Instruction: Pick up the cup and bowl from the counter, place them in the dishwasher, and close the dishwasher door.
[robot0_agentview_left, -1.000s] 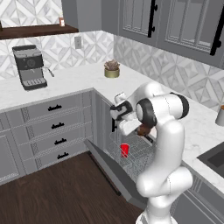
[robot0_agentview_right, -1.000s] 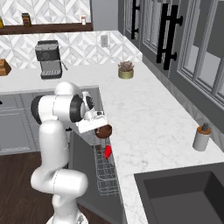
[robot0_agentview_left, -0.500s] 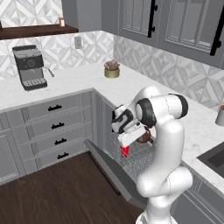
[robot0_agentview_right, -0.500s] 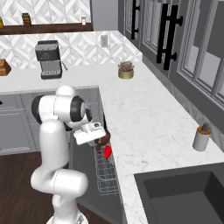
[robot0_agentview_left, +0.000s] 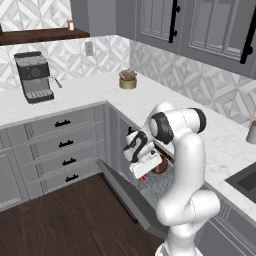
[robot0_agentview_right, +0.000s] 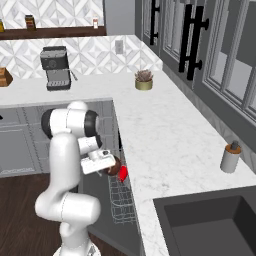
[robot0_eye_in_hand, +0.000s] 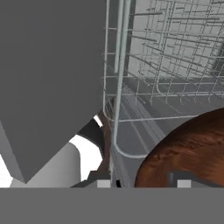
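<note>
The gripper hung low over the pulled-out wire rack of the dishwasher, with the bowl right at its fingertips. In the hand view one dark fingertip sat against the brown curve of the bowl, and the jaws still clamped it.

The bowl was still held by the gripper, just above the rack wires. The cup showed as a patch of red in the same rack, just beside the bowl, so it looked already stowed. The counter along that run carried neither of them, only a potted plant near the back corner and a soap dispenser by the sink.

By this reckoning both dishes were in or at the rack. What remained was lowering the bowl into the rack, letting it go, backing the arm away and swinging up the dishwasher door, which lay open, tilted down toward the floor.
</note>
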